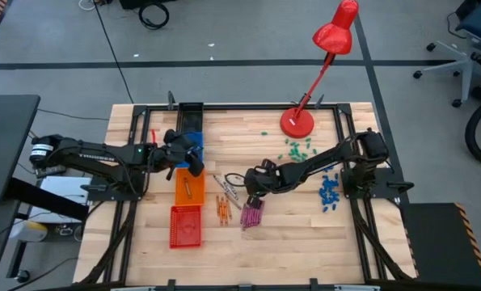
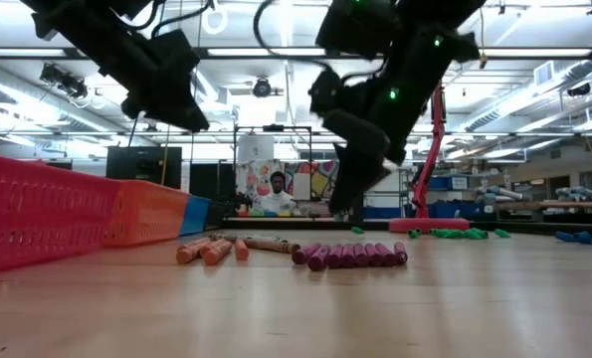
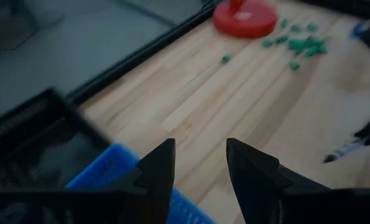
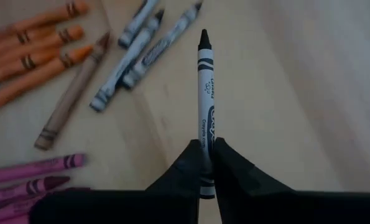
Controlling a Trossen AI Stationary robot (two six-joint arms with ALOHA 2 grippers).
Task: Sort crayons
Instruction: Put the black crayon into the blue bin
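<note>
My right gripper [image 4: 204, 149] is shut on a grey-silver crayon with a black tip [image 4: 206, 87], above the crayon piles at the table's middle [image 1: 252, 184]. On the wood below lie other grey crayons [image 4: 144, 46], a brown one [image 4: 69, 99], orange crayons [image 4: 29, 50] and magenta-pink crayons [image 4: 29, 171]. In the low view the pink row [image 2: 350, 255] and the orange ones [image 2: 208, 250] lie flat on the table. My left gripper [image 3: 200, 168] is open and empty, up above the blue bin [image 1: 193, 144] at the table's left. My right gripper pinches the grey crayon near its flat back end [image 4: 205, 140] between its two fingers. The crayon runs along the fingers and sticks out ahead of them, tip forward. It is lifted clear of the table.
A row of bins stands on the left: black [image 1: 190, 113], blue, orange [image 1: 188, 187] and red [image 1: 185, 226]. A red desk lamp [image 1: 298, 121] stands at the far side, with green bits [image 1: 297, 149] beside it and blue bits [image 1: 329, 192] at the right.
</note>
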